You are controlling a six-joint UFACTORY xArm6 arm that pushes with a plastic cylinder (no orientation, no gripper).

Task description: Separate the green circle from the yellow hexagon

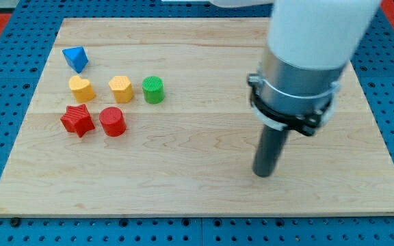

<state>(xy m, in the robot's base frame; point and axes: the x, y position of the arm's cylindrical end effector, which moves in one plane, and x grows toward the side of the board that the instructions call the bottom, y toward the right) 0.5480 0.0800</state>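
The green circle (153,89) sits on the wooden board at the view's left, just right of the yellow hexagon (121,89), with a small gap between them. My tip (263,173) rests on the board at the view's right of middle, far to the right of and below both blocks. The rod rises into the wide white arm at the view's top right.
A yellow heart (81,88) lies left of the hexagon. A blue block (75,58) is above it. A red star (76,120) and a red cylinder (113,121) lie below the yellow blocks. The wooden board (197,198) sits on a blue pegboard.
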